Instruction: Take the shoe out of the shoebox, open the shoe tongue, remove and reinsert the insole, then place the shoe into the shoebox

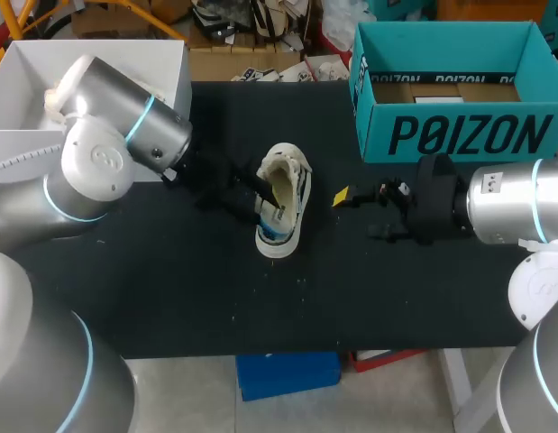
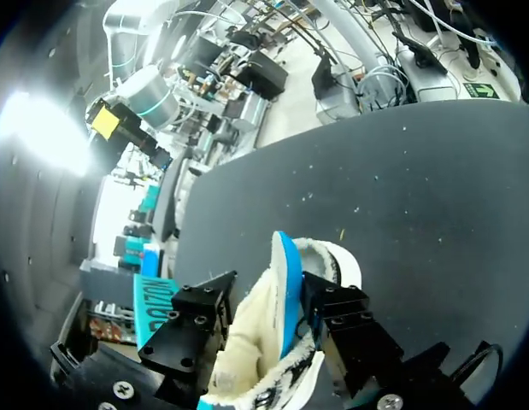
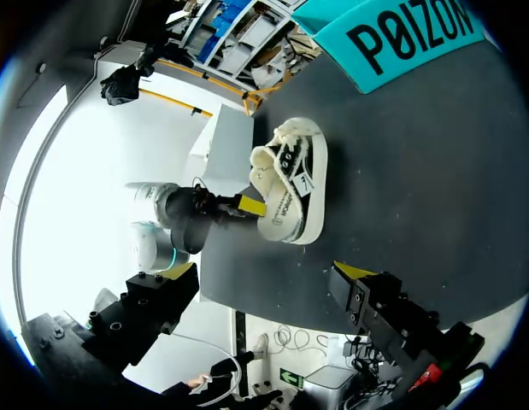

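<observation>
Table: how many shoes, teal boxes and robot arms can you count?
shoe: 1
teal box: 1
robot arms: 2, the left arm and the right arm
Total: 4

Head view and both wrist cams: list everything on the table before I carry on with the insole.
shoe: one, cream-white with dark side markings, lying mid-table
insole: one, blue, standing up out of the shoe
shoebox: one, teal, open, table's far right corner
table: one, black
left gripper: one, shut on the shoe at its opening
right gripper: one, open, right of the shoe, apart from it
</observation>
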You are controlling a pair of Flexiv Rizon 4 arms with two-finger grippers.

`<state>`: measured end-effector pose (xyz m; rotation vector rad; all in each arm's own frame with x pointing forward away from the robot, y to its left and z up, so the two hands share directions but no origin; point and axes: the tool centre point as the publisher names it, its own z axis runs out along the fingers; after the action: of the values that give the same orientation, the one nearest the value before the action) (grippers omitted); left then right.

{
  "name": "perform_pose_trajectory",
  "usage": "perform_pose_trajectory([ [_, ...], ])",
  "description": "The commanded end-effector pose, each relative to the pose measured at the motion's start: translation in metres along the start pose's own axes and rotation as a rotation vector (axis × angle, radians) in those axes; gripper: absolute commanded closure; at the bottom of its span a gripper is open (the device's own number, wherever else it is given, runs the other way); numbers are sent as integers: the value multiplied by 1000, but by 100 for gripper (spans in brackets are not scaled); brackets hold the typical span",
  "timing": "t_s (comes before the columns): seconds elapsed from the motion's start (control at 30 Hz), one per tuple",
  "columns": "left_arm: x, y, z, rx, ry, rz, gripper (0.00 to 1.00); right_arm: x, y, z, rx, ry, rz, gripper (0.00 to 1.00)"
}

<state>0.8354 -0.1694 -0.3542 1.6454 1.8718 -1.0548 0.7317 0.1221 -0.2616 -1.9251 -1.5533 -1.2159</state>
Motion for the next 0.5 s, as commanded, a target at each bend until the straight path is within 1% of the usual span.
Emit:
perform_pose_trajectory([
  [0.03,-2,4,1,9,17,0,100,0,0,0,1,-1,0,0],
  [0.5,2,7,8,28,25,-8,100,0,0,0,1,-1,0,0],
])
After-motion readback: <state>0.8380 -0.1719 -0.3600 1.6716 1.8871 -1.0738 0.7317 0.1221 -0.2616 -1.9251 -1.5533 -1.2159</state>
